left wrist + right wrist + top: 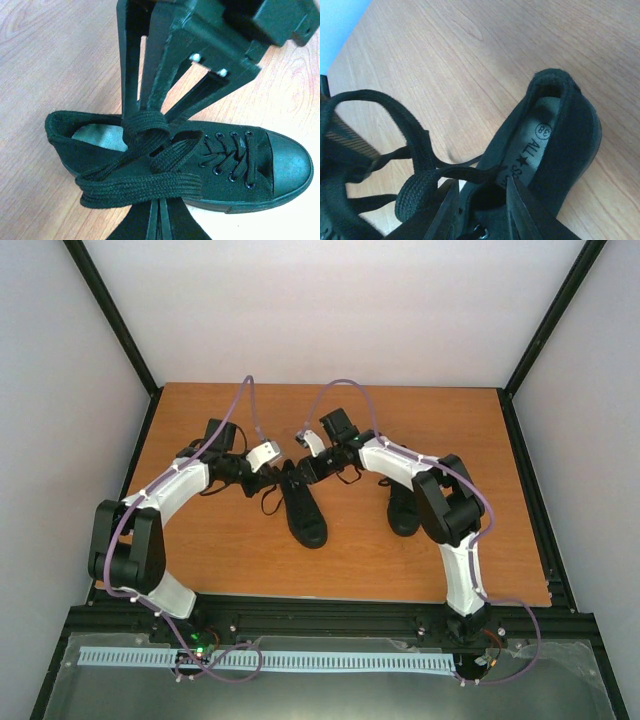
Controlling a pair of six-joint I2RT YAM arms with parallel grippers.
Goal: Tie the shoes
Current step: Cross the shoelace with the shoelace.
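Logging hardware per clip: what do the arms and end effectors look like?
Both the left arm and right arm have white link shells between bulky black joints, with a purple cable looping along each. The left end effector and right end effector are black.

From the top, the right black canvas sneaker (401,513) is half hidden behind the elbow of the right arm (446,502). In the left wrist view a wide black lace (142,189) covers the tips of the left gripper (157,206), so a pinch cannot be told. In the right wrist view the bottom edge cuts the left black canvas sneaker (560,150), its toe unseen.
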